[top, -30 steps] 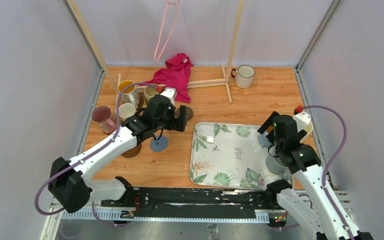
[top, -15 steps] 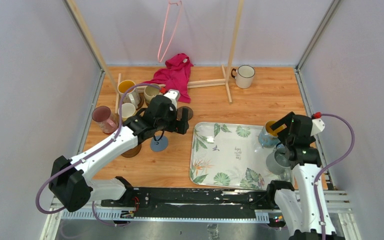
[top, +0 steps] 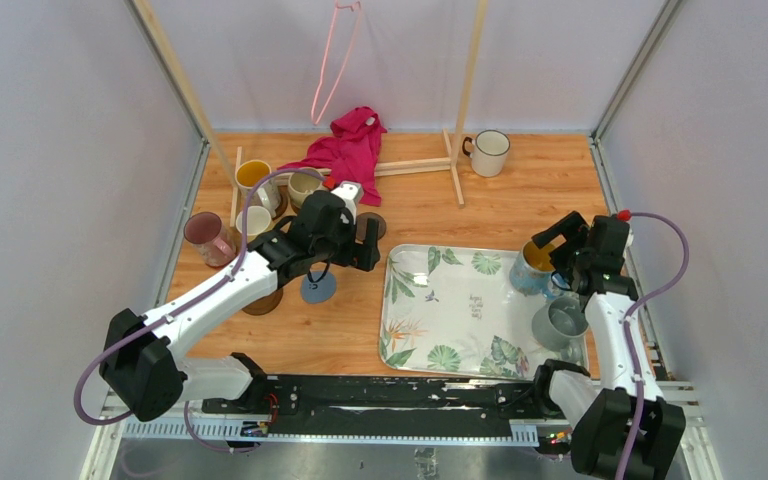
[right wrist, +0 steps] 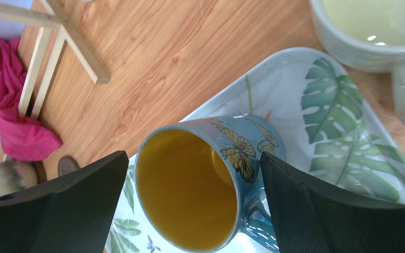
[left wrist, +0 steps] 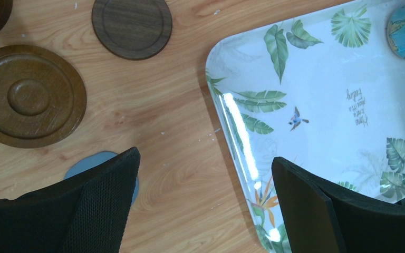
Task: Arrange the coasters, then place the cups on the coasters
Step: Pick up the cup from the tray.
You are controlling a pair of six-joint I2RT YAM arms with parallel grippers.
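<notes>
Right arm (top: 612,322) lowered, blue butterfly cup (right wrist: 190,190) below spread right fingers (right wrist: 58,211), left fingers (left wrist: 84,211) spread.

butterfly mug (right wrist: 206,182) under spread right jaws, grey mug (top: 560,322) near

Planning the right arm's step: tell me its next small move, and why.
Probably lower the right hand and close it on the blue butterfly mug: the hand is open with a finger on each side of the mug, which stands on the leaf tray, not yet placed.
</notes>
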